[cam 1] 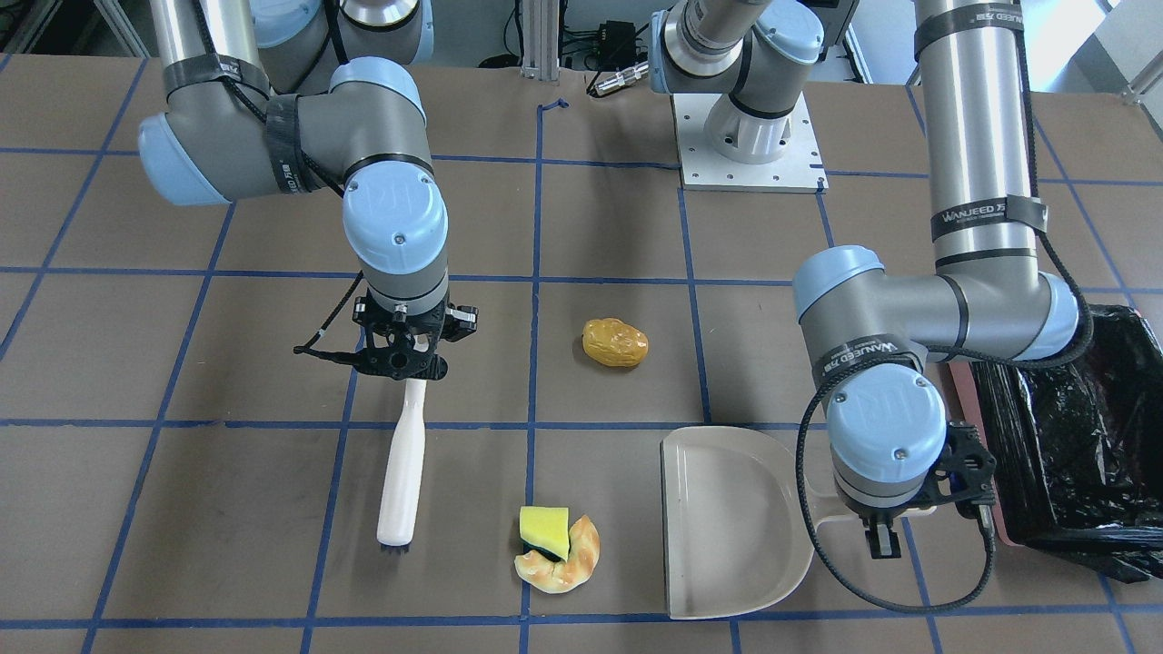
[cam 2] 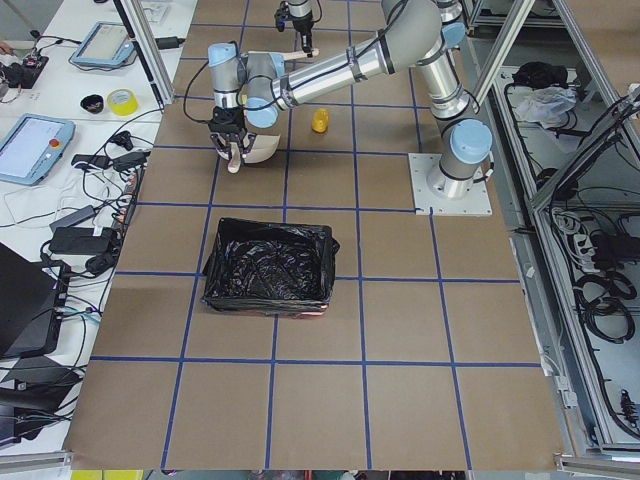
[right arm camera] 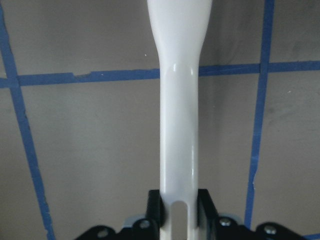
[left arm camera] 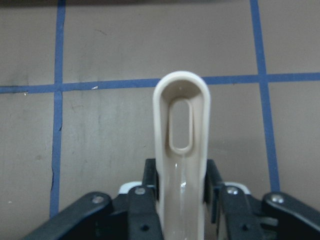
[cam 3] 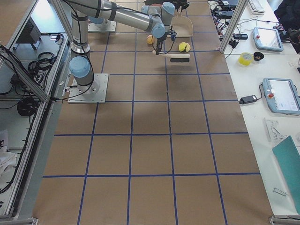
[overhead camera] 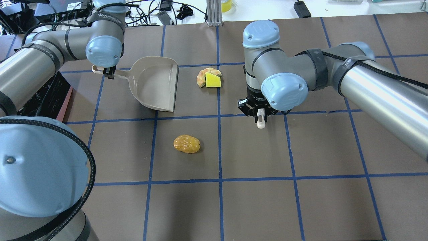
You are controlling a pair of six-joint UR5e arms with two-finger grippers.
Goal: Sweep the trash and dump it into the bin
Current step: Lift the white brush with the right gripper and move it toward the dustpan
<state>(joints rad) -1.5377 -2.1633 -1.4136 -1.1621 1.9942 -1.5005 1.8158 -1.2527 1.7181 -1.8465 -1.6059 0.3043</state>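
My left gripper (cam 1: 881, 538) is shut on the handle of the beige dustpan (cam 1: 727, 518), which is held up above the table; the left wrist view shows the handle (left arm camera: 181, 145) between the jaws. My right gripper (cam 1: 411, 363) is shut on the handle of a white brush (cam 1: 402, 463), with its bristles down near the table. The yellow sponge wedge (cam 1: 543, 530) leans on the croissant piece (cam 1: 571, 565), between the brush head and the dustpan mouth. The golden-brown potato lump (cam 1: 615, 342) lies alone, nearer the robot. The black-lined bin (cam 1: 1018, 436) stands beside the left arm.
The table is brown paper with a blue tape grid. The right arm's white base plate (cam 1: 750, 159) is bolted on at the robot's side. The bin also shows in the exterior left view (cam 2: 268, 266), on the near side of the dustpan.
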